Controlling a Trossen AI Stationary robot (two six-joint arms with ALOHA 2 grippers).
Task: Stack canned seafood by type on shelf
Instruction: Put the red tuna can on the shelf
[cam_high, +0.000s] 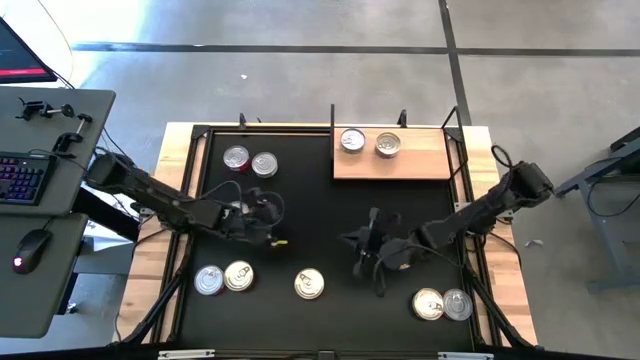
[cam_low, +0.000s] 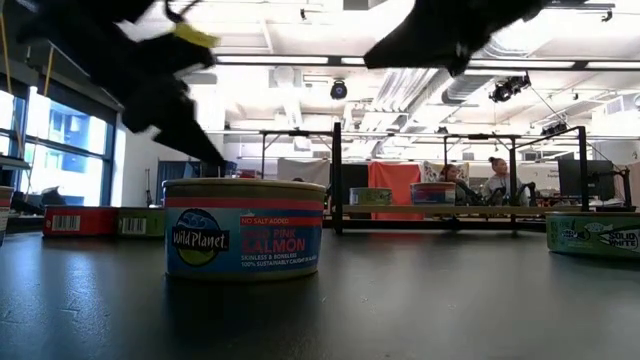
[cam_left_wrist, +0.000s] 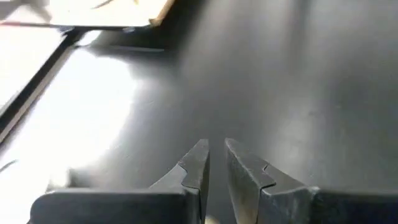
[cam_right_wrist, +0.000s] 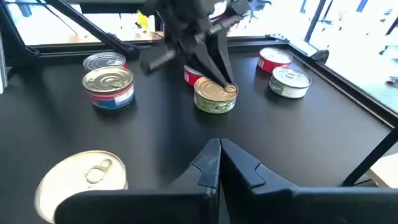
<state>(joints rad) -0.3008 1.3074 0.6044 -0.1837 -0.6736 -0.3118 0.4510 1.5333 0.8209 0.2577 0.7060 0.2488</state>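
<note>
Two round flat tins (cam_high: 370, 143) with pull-tab lids sit on the light-brown wooden shelf board (cam_high: 392, 166); others lie scattered on the black mat (cam_high: 320, 240) before it. Left gripper (cam_left_wrist: 216, 160) — fingers nearly together, holding nothing — and right gripper (cam_right_wrist: 219, 157), fingers together, hover over that mat. The tins look rigid, smooth-sided and probably slippery — best pinched across the sides

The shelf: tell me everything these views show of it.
The shelf is a rectangular light-brown wooden board with plain grain, lying flat at the table's far edge, right of centre, against the black frame. Two round tins with silvery lids sit side by side on its left half, unstacked; the rest is bare. Neither gripper touches it.
</note>
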